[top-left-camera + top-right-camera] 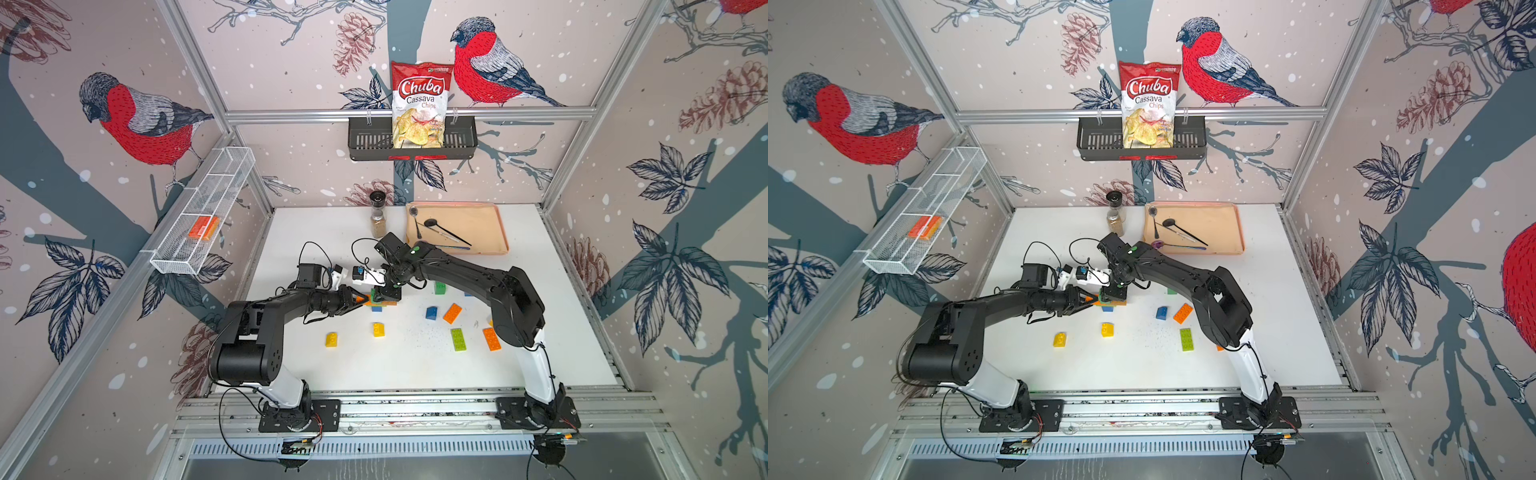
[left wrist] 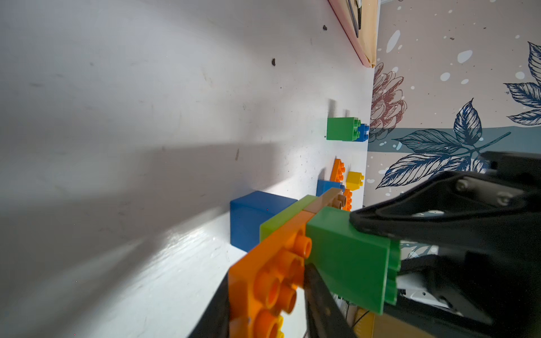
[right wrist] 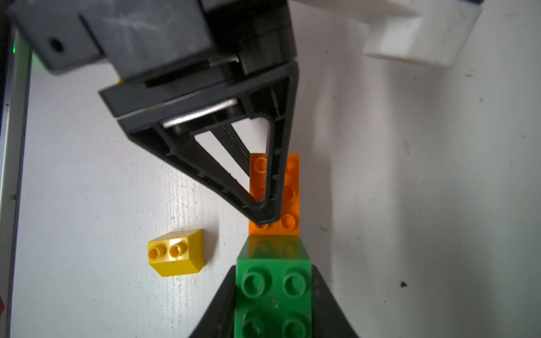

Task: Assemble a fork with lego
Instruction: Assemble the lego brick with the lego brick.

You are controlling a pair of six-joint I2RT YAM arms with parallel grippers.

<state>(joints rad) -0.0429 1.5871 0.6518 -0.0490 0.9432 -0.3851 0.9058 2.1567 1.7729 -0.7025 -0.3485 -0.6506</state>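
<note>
Right wrist view shows both: right hand (image 3: 273,310) clamps green brick (image 3: 273,281), left hand (image 3: 265,216) grips orange brick (image 3: 291,191).

A robotics lab cell: a silver aluminium frame (image 1: 291,115) holds bird-patterned wallpaper panels (image 1: 291,62) around a white desk (image 1: 374,365), with a black-and-white left robot arm (image 1: 257,328) and right robot arm (image 1: 511,299) bolted to a metal rail (image 1: 415,409) at its front edge.

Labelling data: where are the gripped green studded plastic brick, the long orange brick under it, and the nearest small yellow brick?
Green studded brick (image 3: 273,292): right wrist view, studded top.
Long orange brick (image 3: 291,191): right wrist view, studded top.
Small yellow brick (image 3: 184,260): right wrist view, smooth face.
</note>
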